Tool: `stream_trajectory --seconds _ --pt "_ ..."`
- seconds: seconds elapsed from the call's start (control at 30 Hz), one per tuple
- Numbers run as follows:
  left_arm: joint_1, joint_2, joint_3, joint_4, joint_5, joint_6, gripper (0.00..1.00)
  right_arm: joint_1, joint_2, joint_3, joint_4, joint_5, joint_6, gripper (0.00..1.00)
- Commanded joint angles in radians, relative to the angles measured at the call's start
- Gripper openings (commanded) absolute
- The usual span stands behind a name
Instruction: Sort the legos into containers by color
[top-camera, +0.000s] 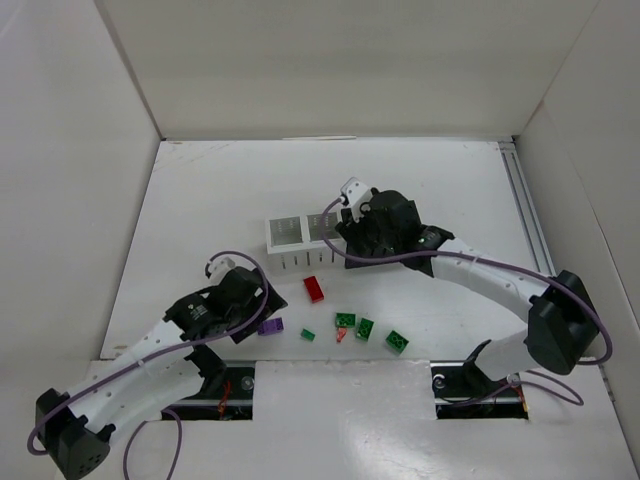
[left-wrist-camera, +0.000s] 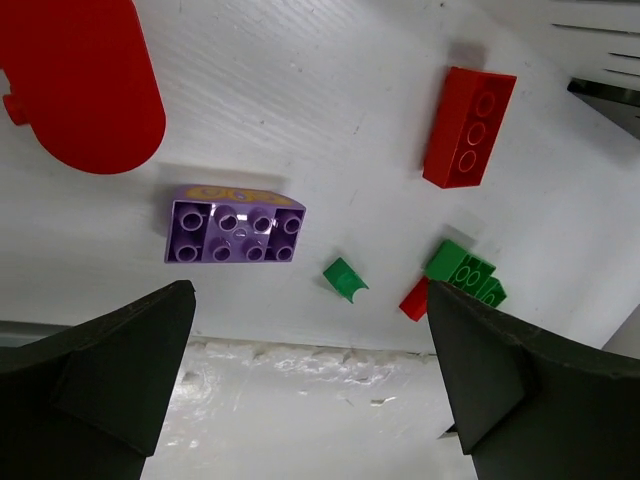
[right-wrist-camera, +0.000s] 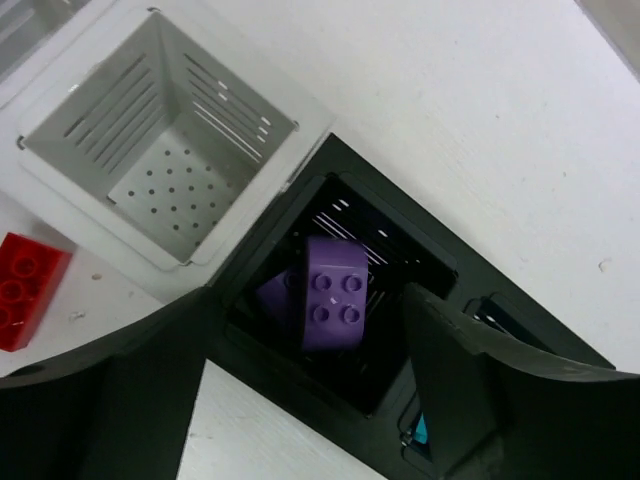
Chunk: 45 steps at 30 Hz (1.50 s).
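My right gripper (top-camera: 362, 222) (right-wrist-camera: 310, 375) is open and empty, above a black bin (right-wrist-camera: 395, 235) of the joined row. Two purple bricks (right-wrist-camera: 334, 290) lie inside that bin, clear of both fingers. A teal bit (right-wrist-camera: 421, 430) shows in the neighbouring black bin. Two white bins (top-camera: 300, 232) stand left of it; the nearer one (right-wrist-camera: 90, 110) is empty. My left gripper (top-camera: 256, 305) (left-wrist-camera: 310, 385) is open and empty, just short of a purple brick (top-camera: 270, 326) (left-wrist-camera: 233, 225). A long red brick (top-camera: 314, 288) (left-wrist-camera: 468, 127) (right-wrist-camera: 25, 285) lies in front of the bins.
Green pieces (top-camera: 345, 320), (top-camera: 365, 328), (top-camera: 397, 341), (top-camera: 308, 335) and a small red piece (top-camera: 341, 335) lie near the table's front edge. The left wrist view shows the small green piece (left-wrist-camera: 345, 279), a green brick (left-wrist-camera: 465, 270), the red piece (left-wrist-camera: 415, 299) and a large red rounded shape (left-wrist-camera: 75, 80).
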Motion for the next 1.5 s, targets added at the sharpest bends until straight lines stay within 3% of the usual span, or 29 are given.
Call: stream_trajectory --seconds 0.0,0.2,0.37,0.63,0.93,1.1,1.33,1.47 --pt "0.0 -0.001 0.001 0.001 0.022 -0.063 1.0 -0.018 -0.055 0.023 0.018 -0.031 0.008 0.84" --pt "0.0 0.048 0.001 -0.031 0.039 -0.122 1.0 -0.018 -0.162 -0.031 0.018 -0.019 -0.02 0.92" --pt "0.0 0.057 -0.039 -0.054 0.108 -0.218 1.0 -0.027 -0.257 -0.083 0.018 0.024 -0.029 0.93" --pt "-0.041 0.083 -0.068 -0.062 0.108 -0.433 1.0 -0.059 -0.309 -0.141 0.018 0.015 -0.029 0.94" --pt "-0.041 0.264 -0.039 -0.037 -0.007 -0.553 0.99 -0.143 -0.354 -0.19 0.018 -0.071 -0.038 0.94" --pt "-0.041 0.287 -0.051 0.043 -0.027 -0.596 0.89 -0.179 -0.391 -0.21 0.018 -0.094 -0.049 0.95" --pt "-0.028 0.367 -0.022 -0.029 -0.061 -0.64 0.81 -0.213 -0.418 -0.239 0.018 -0.103 -0.049 0.95" --pt "-0.006 0.413 -0.022 -0.008 -0.061 -0.616 0.69 -0.243 -0.418 -0.239 0.018 -0.115 -0.058 0.95"
